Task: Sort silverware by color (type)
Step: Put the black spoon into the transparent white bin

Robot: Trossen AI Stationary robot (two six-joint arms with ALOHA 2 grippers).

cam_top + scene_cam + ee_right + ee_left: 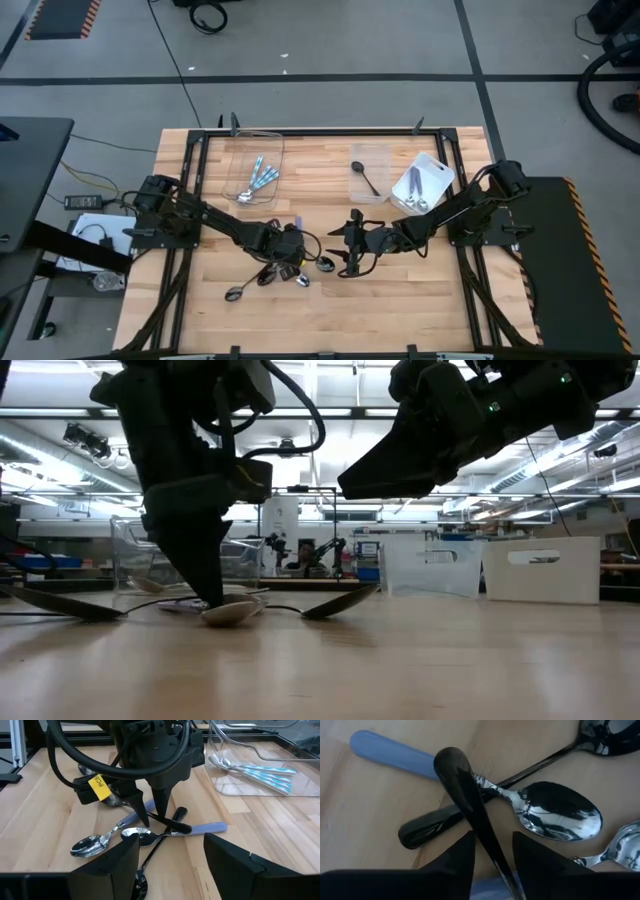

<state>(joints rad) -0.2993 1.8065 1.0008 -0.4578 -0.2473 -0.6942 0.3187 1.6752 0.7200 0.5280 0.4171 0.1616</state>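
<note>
Left gripper (492,852): jaws straddle a dark spoon's handle (465,795), not clearly clamped; handle runs straight out between them.
Spoon pile (285,268): worktop's front-middle.
Right gripper (170,852): open, hovering just beside pile.

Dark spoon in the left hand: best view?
Left wrist: the dark spoon runs between the left hand's fingers, over other spoons. Right wrist shows it from the side under that hand; high shows a cluttered speck; low hides it.
</note>
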